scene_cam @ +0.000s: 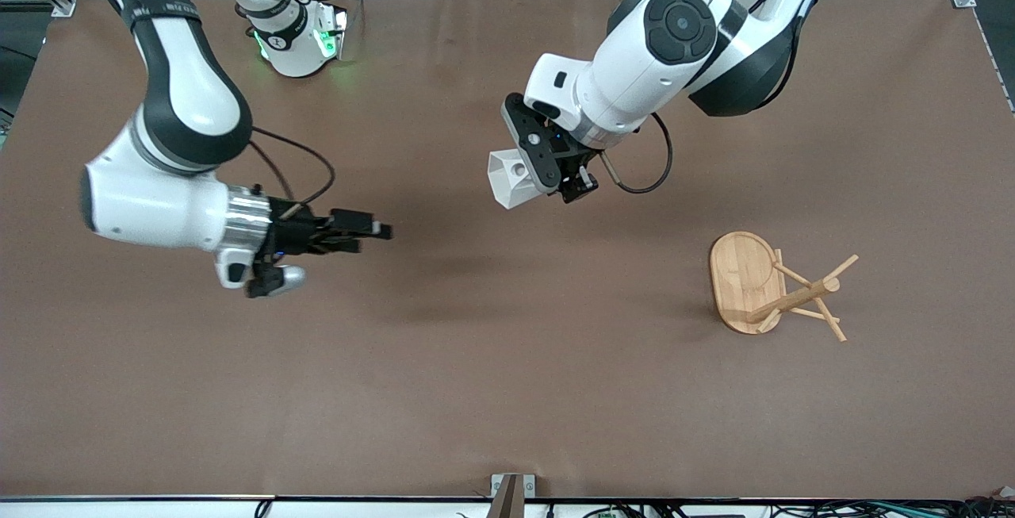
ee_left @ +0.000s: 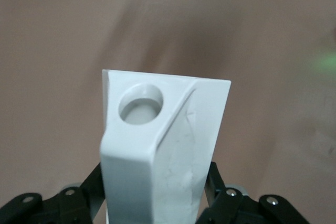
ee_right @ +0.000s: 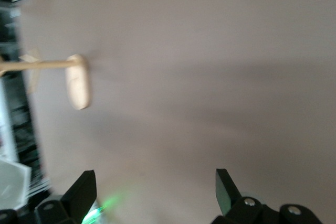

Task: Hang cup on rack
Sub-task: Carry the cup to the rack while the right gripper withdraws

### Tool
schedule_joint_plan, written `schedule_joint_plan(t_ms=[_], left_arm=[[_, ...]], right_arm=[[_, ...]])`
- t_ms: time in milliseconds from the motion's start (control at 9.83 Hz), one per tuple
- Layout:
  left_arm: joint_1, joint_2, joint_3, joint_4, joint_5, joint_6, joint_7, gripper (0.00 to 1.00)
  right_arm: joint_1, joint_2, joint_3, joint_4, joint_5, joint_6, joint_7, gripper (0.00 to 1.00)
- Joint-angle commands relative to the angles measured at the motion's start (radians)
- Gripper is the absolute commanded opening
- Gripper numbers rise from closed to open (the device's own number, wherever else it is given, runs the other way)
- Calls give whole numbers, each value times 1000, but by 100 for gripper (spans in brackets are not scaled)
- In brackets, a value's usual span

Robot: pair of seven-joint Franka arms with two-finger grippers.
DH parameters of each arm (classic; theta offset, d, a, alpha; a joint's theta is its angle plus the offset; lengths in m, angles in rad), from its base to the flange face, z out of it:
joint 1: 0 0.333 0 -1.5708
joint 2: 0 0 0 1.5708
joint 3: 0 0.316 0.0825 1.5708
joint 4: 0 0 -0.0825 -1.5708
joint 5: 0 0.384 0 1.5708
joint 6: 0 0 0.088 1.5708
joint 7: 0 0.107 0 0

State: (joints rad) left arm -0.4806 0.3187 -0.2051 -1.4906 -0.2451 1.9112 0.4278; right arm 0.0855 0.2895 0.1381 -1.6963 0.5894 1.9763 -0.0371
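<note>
I'm holding the cup (scene_cam: 507, 177) mid-frame in the left gripper (scene_cam: 555, 173), jaws clenched on it, handle hole exposed for a peg. The right gripper (scene_cam: 373, 231), jaws released, is on the move centre-left. The rack (scene_cam: 781, 288) is standing lower right on the counter (scene_cam: 507, 391).

A wide table (scene_cam: 507, 391) covered in matte brown material fills most of the frame. One object is seen resting directly on it: a light wooden rack (scene_cam: 773, 286) at the right of the frame, just below mid-height, with an oval base, central post and thin angled pegs.
</note>
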Motion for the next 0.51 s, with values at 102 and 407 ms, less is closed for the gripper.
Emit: schedule_joint_plan(t_ms=[102, 407], left_arm=[[13, 0, 3, -13, 95, -94, -220, 0], [69, -30, 10, -10, 141, -135, -352, 0]], right_arm=[[-44, -93, -23, -25, -537, -23, 95, 100], [-44, -133, -74, 102, -620, -255, 111, 100]])
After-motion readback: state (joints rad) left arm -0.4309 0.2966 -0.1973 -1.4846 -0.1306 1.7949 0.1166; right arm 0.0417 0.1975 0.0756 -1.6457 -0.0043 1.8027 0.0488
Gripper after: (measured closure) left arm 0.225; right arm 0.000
